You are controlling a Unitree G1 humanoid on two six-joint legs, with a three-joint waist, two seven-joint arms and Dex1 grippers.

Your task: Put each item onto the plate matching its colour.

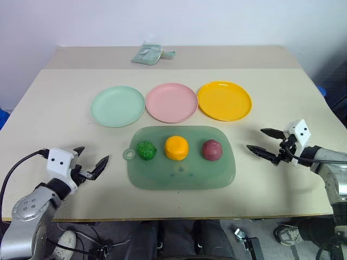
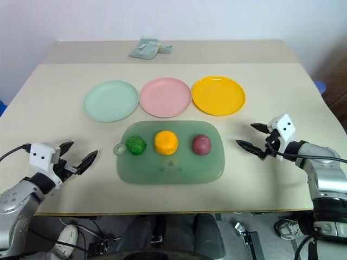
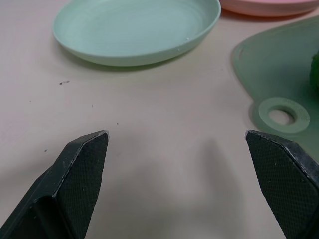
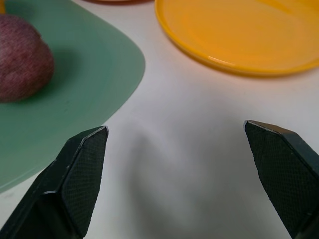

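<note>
we see three round plastic plates, mint green [image 1: 117, 106], pink [image 1: 172, 102], yellow-orange [image 1: 224, 100], at twelve o'clock of the translucent green tray [image 1: 217, 173]; left gripper [image 1: 90, 161] and right gripper [image 1: 264, 142] both spread, empty.

My four camera views over the table [image 1: 54, 103]

My two head eyes look down from above, sharing the whole scene; each wrist camera sits low and close, sharing the green tray [image 3: 279, 64] edge with them.
</note>
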